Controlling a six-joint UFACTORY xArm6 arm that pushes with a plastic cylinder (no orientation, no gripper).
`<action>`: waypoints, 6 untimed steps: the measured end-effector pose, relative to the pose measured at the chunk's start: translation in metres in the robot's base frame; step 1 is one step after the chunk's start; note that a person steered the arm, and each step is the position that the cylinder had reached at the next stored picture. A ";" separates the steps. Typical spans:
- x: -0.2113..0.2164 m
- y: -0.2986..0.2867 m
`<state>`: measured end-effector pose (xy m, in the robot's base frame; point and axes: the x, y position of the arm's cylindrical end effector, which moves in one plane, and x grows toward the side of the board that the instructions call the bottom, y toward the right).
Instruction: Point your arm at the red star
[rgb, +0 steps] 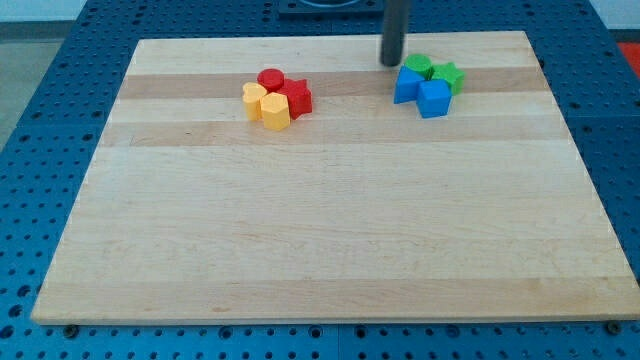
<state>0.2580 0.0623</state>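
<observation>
On the surface (330, 220), your red star (296, 97) sits in the left cluster, touching the red cylinder (270, 79) and two yellow blocks (267, 105). Further right, my tip (390, 62) stands just beside the green and blue blocks (428, 84), well apart from the star. There is no claw, only a rod. The pointing looks undone.

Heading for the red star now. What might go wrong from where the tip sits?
1. My tip sits close beside the green and blue blocks; a careless start may nudge them.
2. The red star is packed against the red cylinder and two yellow blocks, so overshooting may scatter that cluster.
</observation>
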 end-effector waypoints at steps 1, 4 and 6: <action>0.014 -0.021; 0.098 0.005; 0.131 -0.034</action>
<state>0.3886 0.0279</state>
